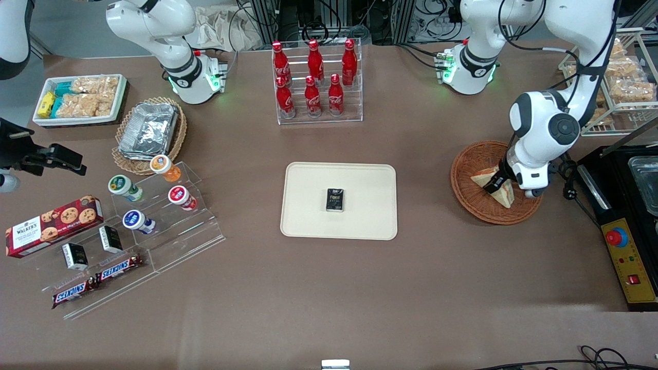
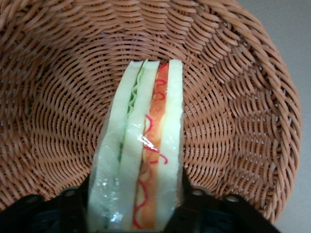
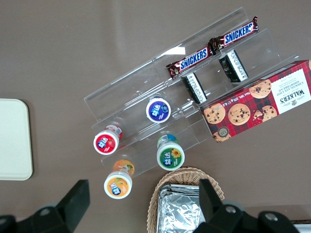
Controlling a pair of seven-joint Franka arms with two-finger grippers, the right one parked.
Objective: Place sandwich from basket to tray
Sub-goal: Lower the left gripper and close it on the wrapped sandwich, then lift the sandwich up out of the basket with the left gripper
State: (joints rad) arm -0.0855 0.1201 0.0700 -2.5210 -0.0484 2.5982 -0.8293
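Front view, end effector: I've got the end effector (image 1: 497,186) down inside the basket (image 1: 470,172), straddling the sandwich (image 1: 494,185).
Front view, sandwich: wedge lying on the weave directly under my wrist, so it's reachable from above.
Front view, tray: the tray (image 1: 308,216) sits well apart in the middle of the desk (image 1: 329,298); a small dark packet (image 1: 334,200) lies mid-tray, so I'd aim for bare beige.
Left wrist view, end effector: end effector (image 2: 135,204) clenched on the sandwich (image 2: 143,155), one finger (image 2: 73,206) against each bread face, filling edge facing the camera.
Left wrist view, basket: wicker (image 2: 243,121) all around; I judge no lift yet.
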